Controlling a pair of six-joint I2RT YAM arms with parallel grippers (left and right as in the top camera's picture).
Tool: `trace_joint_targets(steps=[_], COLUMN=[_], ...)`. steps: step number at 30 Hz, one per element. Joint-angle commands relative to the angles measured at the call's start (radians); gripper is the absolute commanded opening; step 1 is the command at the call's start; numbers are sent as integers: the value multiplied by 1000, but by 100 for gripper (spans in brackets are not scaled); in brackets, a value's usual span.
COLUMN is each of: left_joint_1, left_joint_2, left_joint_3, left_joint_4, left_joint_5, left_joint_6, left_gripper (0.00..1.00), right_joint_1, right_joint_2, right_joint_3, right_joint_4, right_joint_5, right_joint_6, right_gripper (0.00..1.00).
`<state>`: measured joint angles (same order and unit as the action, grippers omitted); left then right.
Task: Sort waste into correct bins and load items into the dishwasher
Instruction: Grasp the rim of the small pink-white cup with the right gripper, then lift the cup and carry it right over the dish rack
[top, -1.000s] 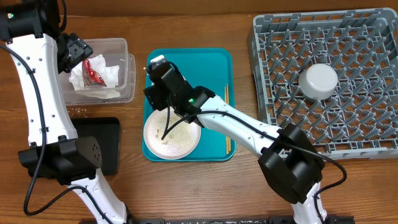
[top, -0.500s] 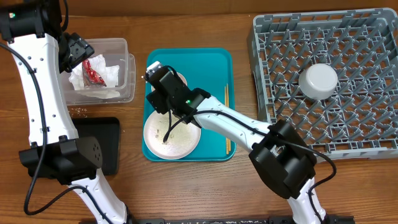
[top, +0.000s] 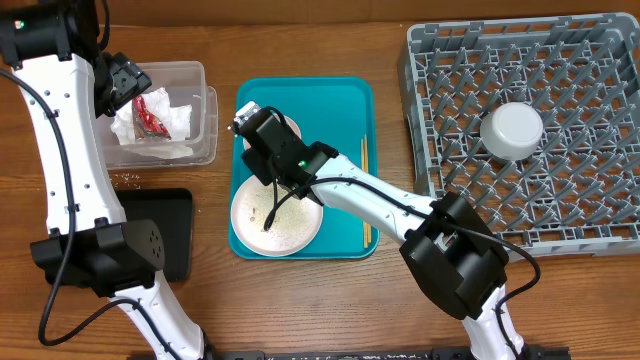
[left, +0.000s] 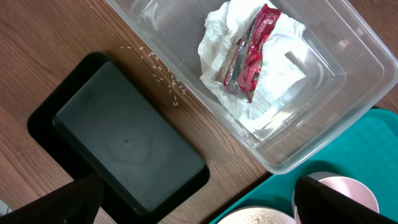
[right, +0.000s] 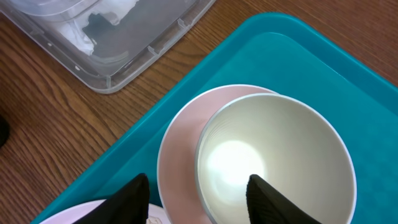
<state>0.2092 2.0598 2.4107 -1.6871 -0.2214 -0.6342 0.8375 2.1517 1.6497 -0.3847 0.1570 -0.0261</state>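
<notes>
Right hand (right: 202, 199): fingers about half apart, nothing held. One finger (right: 132, 194) stands outside the small pink dish (right: 180, 149), the other over the hollow of the grey-white bowl (right: 273, 155); whether either touches cannot be told. The bowl sits in the dish, upright and empty, at the far left corner of the teal tray (right: 298, 56).

Left hand (left: 199, 208): wide open, empty, above the clear tub (left: 348, 74) and black tray (left: 124, 149) near the tabletop's left edge. The tub contains white napkins (left: 273, 87) and a red wrapper (left: 252, 53). Rice grains (left: 165, 78) lie on the tabletop between the tub and the black tray.

The large plate (top: 277, 218), bearing crumbs, occupies the teal tray's near left corner.
</notes>
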Motion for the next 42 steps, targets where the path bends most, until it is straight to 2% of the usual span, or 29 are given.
trace_joint_targets(steps=[1,4,21,26,34,42], left_joint_1=[-7,-7,-7,-7,-7,-7], left_joint_2=[-9,-9,-9,-10,-9,-10], left_joint_3=[-2,-2,-2,-2,-2,-2], left_joint_4=[-2,-2,-2,-2,-2,-2], left_joint_5=[-14,-14,-14,-14,-14,-14], left_joint_6=[-17,-17,-17,-17,-17,-17], left_gripper=[100,100,100,100,100,100], right_joint_1=[0,0,-3,-4,-3,-7], right_joint_2=[5,5,40,40,40,34], right_joint_3=[6,6,6,6,9,48], right_joint_4=[5,6,11,14,27,11], right_joint_5=[0,0,0,0,1,11], right_joint_6=[-8,-8,-8,-8,-2,61], right_gripper=[49,45,42,33,14,4])
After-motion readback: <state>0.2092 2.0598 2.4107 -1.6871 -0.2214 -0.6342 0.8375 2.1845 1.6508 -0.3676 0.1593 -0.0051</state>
